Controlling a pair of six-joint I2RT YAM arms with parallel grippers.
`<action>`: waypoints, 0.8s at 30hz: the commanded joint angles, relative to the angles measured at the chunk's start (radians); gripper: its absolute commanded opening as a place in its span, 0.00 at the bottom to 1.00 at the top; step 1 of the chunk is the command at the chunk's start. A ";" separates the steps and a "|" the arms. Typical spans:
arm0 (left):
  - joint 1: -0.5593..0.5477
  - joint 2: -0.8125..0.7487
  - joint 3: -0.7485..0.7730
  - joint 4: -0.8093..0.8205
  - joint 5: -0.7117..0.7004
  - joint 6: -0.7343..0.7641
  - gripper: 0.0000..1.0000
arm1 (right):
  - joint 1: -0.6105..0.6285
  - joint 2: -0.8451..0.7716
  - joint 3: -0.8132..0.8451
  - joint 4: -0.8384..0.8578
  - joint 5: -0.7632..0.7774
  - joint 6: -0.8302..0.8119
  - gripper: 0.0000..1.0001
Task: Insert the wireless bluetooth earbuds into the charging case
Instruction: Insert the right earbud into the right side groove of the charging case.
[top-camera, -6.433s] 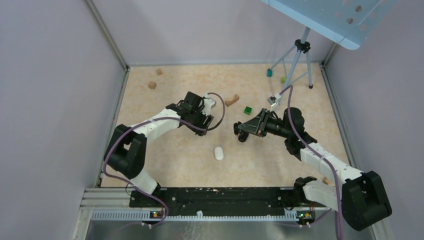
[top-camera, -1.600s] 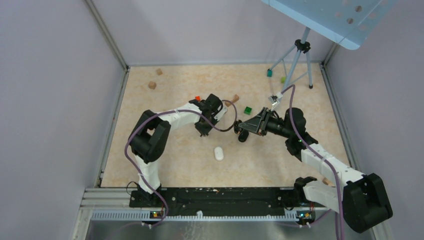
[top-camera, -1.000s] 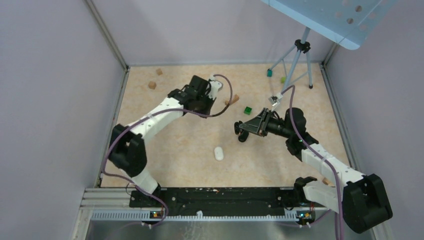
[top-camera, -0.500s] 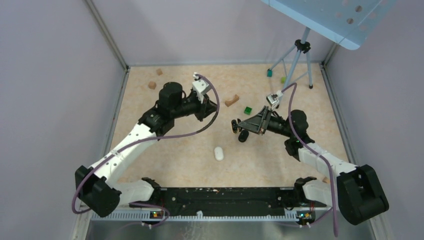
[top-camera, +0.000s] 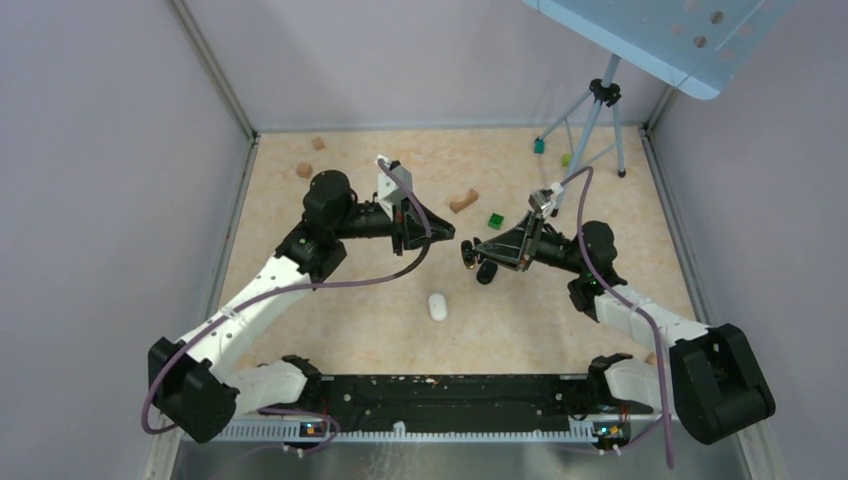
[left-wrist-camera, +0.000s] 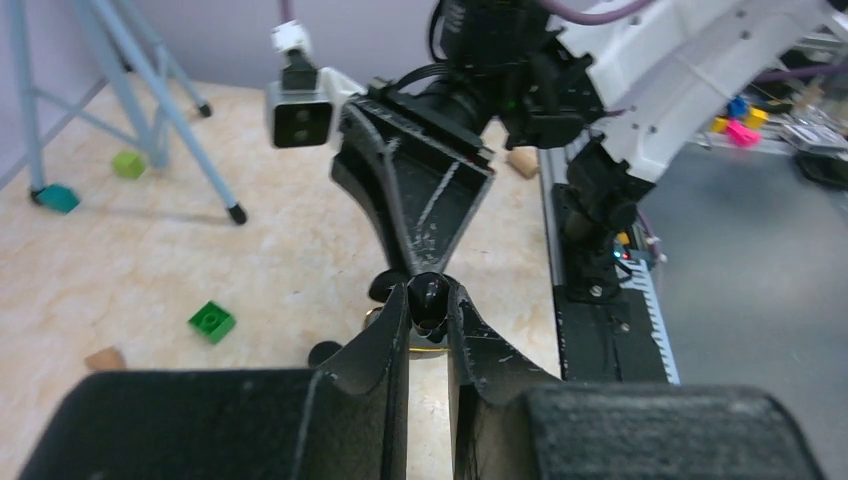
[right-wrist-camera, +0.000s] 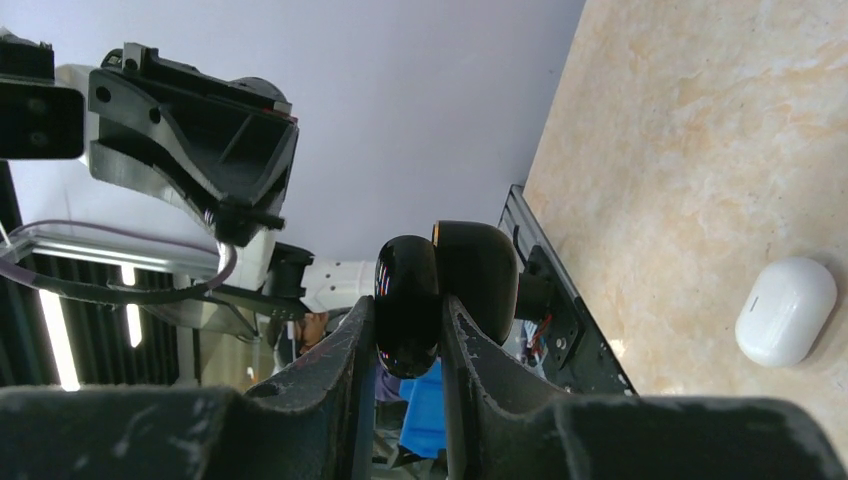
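Holding parts mid-air over tabletop (top-camera: 520, 325) | L pincer (left-wrist-camera: 428, 306) pinching black earbud (left-wrist-camera: 430, 292) at tips | R pincer (right-wrist-camera: 407, 320) clamped on open black case (right-wrist-camera: 482, 265), facing L | step prob. insertion: square bud w/ socket, close gap slow, R steady, no early release

The earbud (left-wrist-camera: 428, 297) pinched in the left jaws is glossy black plastic with a small highlight on it. The charging case (right-wrist-camera: 445, 285) between the right jaws is smooth, mirror-shiny black plastic. Both pairs of jaws are matt black plastic, scuffed with pale scratches. Beside the right jaws, the worktop (right-wrist-camera: 700, 150) looks matt, beige and marbled. The white pod (right-wrist-camera: 786, 311) on it looks like satin-smooth plastic.
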 joint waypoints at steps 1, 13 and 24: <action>0.003 0.026 0.020 0.104 0.230 0.030 0.00 | -0.008 0.022 0.043 0.123 -0.038 0.068 0.00; 0.014 0.149 0.116 0.122 0.484 0.028 0.00 | -0.007 0.049 0.022 0.243 -0.064 0.127 0.00; 0.023 0.210 0.201 0.052 0.679 0.117 0.00 | -0.007 0.062 0.050 0.283 -0.125 0.146 0.00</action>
